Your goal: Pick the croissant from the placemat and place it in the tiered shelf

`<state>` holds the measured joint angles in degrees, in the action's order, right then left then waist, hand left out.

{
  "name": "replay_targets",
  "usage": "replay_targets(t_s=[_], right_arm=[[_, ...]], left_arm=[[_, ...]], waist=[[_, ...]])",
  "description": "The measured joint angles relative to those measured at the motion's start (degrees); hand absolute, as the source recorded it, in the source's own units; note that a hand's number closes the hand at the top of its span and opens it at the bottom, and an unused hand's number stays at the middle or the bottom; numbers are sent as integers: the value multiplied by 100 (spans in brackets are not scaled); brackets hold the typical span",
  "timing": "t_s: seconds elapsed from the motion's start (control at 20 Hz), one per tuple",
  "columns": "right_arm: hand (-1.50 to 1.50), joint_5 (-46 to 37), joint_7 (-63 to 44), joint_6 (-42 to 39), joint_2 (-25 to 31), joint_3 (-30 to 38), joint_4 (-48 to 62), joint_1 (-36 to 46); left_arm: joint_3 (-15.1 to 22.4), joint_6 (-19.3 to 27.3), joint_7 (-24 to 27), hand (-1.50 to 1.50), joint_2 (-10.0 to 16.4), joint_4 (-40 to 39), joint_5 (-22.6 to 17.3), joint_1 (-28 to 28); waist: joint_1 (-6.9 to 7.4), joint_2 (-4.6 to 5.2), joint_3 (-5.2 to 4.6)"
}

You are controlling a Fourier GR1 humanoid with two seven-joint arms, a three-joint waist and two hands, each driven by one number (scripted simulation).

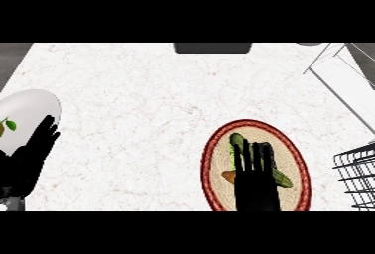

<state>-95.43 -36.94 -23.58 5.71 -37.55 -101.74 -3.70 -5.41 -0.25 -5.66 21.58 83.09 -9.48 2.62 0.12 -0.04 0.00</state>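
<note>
Nothing of the task is done yet: the pick has not been made and the placing is all to come. The white marbled counter (147, 99) is flat and faintly veined. On it lies the oval placemat (214, 163), woven straw-beige with a dark red rim. At the right edge, well apart from the mat, stands the tiered shelf (356, 174) of thin black wire.

The right hand (256, 189) hovers over the mat with its fingers straight, holding nothing. It hides most of the croissant (228, 175), which shows only 1 orange-brown tip beside a long green vegetable (236, 141).

The left hand (33, 154) rests open at the left edge, overlapping a smooth white plate (29, 106).
</note>
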Motion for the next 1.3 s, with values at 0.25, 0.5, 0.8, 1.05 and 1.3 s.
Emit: replay_targets(t_s=[0.25, 0.5, 0.8, 1.05, 1.3], right_arm=[[-150, 181, 191, 274, -15, 311, 301, 151], [150, 370, 305, 353, -66, 477, 407, 167], [150, 427, 626, 550, 153, 599, 518, 301], [150, 260, 753, 640, 303, 514, 423, 346], [150, -54, 674, 822, 295, 182, 108, 214]], left_arm=[[-80, -79, -5, 0, -129, -80, 150, -99], [-211, -170, -16, 0, -164, -155, 197, -156], [-263, -248, -140, 0, -202, -24, 228, -148], [-321, -259, -285, 0, -248, 115, 260, -158], [-345, -293, -96, 0, -358, -4, 388, -83]], waist=[[0, -19, -15], [3, -45, -35], [14, -69, -53], [0, -54, -41], [-13, -28, -22]])
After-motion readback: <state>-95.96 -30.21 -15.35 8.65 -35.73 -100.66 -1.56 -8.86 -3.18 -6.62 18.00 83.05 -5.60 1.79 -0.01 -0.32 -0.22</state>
